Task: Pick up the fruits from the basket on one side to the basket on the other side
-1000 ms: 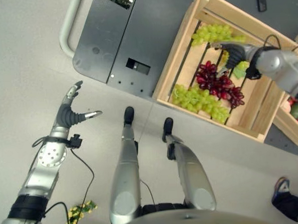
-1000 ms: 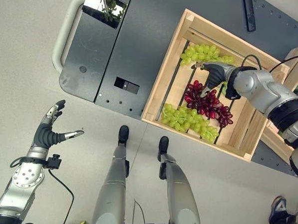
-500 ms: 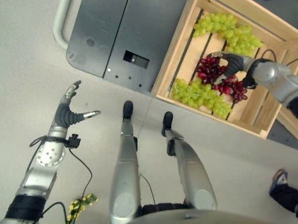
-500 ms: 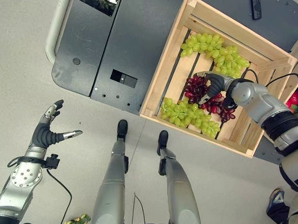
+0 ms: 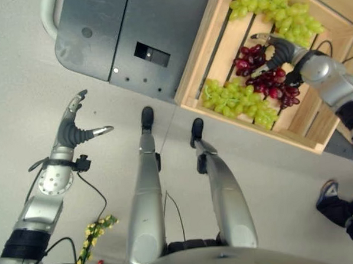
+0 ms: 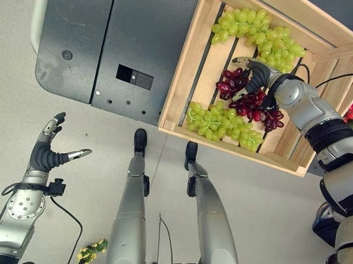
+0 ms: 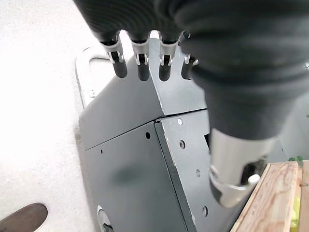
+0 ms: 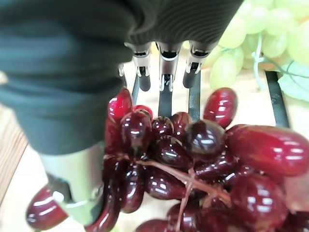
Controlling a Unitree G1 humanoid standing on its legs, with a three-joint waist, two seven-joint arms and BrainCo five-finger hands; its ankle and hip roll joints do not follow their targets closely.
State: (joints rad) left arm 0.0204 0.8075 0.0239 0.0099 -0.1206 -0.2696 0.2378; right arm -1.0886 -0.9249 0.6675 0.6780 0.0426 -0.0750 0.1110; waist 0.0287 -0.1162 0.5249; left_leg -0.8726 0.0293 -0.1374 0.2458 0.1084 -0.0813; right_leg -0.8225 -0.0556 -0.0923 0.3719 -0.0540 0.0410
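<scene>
The left hand hangs over bare floor, well apart from the wooden crate, its fingers straight and spread and its thumb out to the side, holding nothing. Further off, the right hand is down inside the crate on the red grapes; in its wrist view the fingers reach past the far side of the bunch and the thumb lies against the near side, loosely bracketing it, neither clamped tight nor lifting it. The crate holds three bunches: one of green grapes along its near edge, the red grapes in the middle, and a second green bunch towards the far corner. A dark grey platform lies beside the crate.
</scene>
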